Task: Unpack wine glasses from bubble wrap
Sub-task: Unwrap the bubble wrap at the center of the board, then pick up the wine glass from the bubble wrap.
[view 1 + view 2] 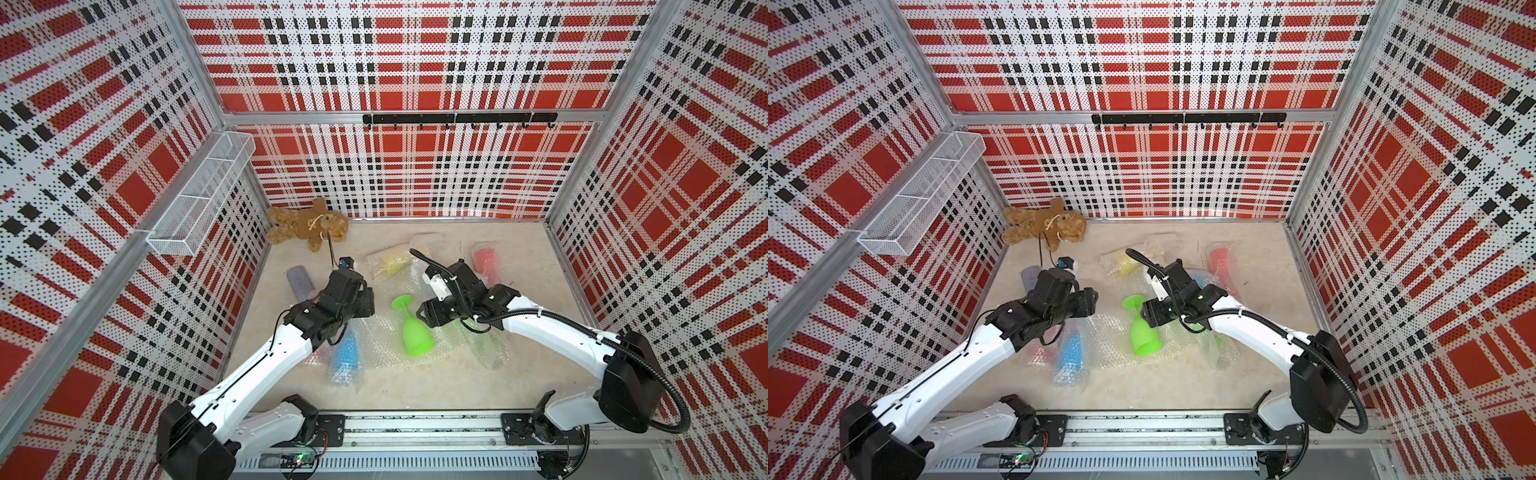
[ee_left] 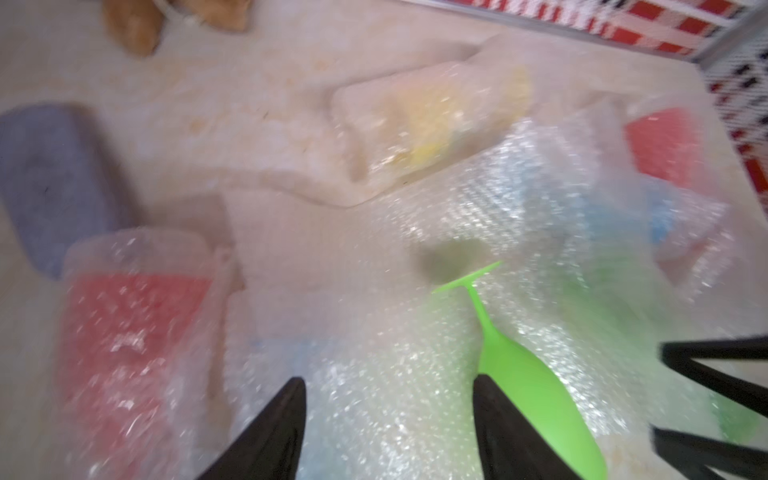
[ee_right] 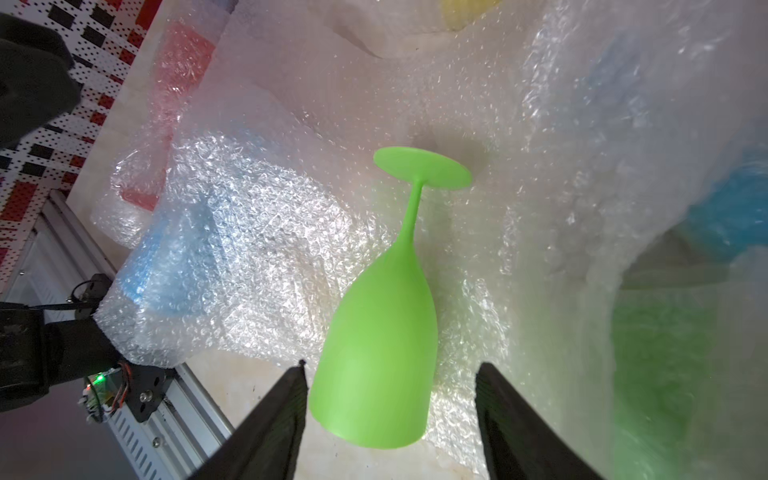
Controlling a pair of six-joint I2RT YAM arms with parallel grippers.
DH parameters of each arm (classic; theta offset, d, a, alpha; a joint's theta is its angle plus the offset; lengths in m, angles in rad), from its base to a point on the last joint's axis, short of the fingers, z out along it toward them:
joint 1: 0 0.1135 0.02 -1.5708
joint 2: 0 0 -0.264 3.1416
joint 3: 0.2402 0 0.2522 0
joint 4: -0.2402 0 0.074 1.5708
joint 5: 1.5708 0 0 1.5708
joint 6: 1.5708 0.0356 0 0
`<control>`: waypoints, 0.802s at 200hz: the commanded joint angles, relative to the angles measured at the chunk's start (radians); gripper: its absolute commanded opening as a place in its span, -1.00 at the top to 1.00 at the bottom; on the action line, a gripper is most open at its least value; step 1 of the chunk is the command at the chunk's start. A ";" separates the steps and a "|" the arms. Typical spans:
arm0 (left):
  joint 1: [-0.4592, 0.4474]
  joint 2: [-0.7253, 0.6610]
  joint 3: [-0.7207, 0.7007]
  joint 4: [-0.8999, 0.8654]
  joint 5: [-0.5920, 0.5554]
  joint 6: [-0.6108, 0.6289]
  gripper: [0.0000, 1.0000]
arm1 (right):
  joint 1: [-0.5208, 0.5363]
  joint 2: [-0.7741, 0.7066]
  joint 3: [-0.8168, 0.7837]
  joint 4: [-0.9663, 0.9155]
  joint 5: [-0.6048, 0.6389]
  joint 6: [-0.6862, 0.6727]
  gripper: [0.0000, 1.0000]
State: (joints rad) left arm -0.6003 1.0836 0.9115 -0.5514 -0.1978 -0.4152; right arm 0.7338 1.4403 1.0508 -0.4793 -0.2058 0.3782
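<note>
A bare green wine glass point(image 1: 412, 330) point(image 1: 1140, 334) lies on its side on a flattened sheet of bubble wrap point(image 1: 380, 338) mid-table. My right gripper point(image 3: 392, 367) hovers open over its bowl point(image 3: 382, 345), jaws standing apart on either side. My left gripper point(image 2: 388, 380) is open above the sheet point(image 2: 374, 407), beside the same glass point(image 2: 536, 399). Still wrapped are a yellow glass point(image 1: 392, 259), a red one point(image 1: 485, 257), a blue one point(image 1: 345, 353), a green one point(image 1: 492, 345), and another red one point(image 2: 137, 332).
A grey oblong case point(image 1: 299, 280) lies at the left, partly under my left arm. A brown teddy bear point(image 1: 307, 224) sits in the back left corner. A wire basket point(image 1: 199, 199) hangs on the left wall and a black hook rail point(image 1: 457, 118) on the back wall.
</note>
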 commanded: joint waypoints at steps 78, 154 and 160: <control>0.023 0.496 0.210 0.239 0.293 0.536 -0.30 | -0.165 -0.367 -0.215 0.253 -0.175 -0.002 -0.40; 0.037 0.661 0.220 0.274 0.351 0.506 -0.33 | -0.175 -0.409 -0.247 0.228 -0.179 -0.028 -0.43; 0.034 0.667 0.220 0.276 0.360 0.503 -0.33 | -0.177 -0.407 -0.246 0.223 -0.178 -0.029 -0.43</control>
State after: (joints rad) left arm -0.5579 1.7153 1.1233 -0.2996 0.1143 0.0875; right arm 0.5663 1.0554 0.8089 -0.2493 -0.3710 0.3748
